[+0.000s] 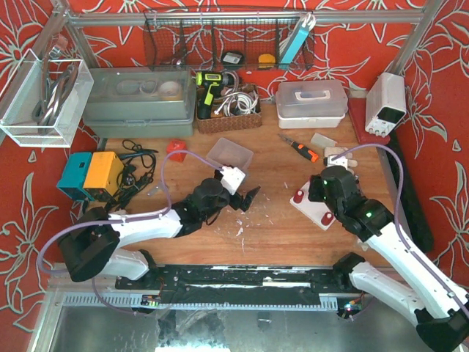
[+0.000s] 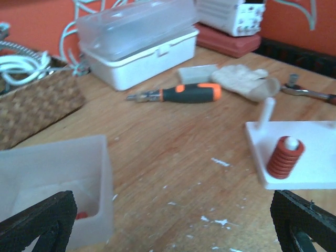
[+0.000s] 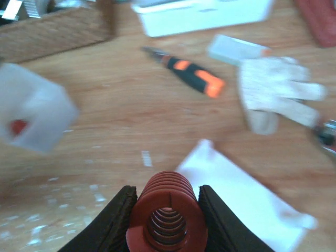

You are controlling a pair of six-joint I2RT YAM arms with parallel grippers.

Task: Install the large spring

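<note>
You're clamping the large spring (image 3: 165, 195) in the right gripper (image 3: 168, 212) just beside the white plate (image 3: 247, 197) at right, left gripper (image 2: 170, 212) idling wide open, so pickup's done and seating on the bare peg (image 2: 268, 111) is pending.

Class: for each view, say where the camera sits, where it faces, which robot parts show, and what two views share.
Top external: above and behind, looking down on the table; both arms show.
Left wrist: on the left arm, low, facing across to the screwdriver and white plate; open left tool frames it.
Right wrist: on the right arm, tilted down; right tool grips the large spring.
Shared: both wrist views show screwdriver, plate, glove.
</note>
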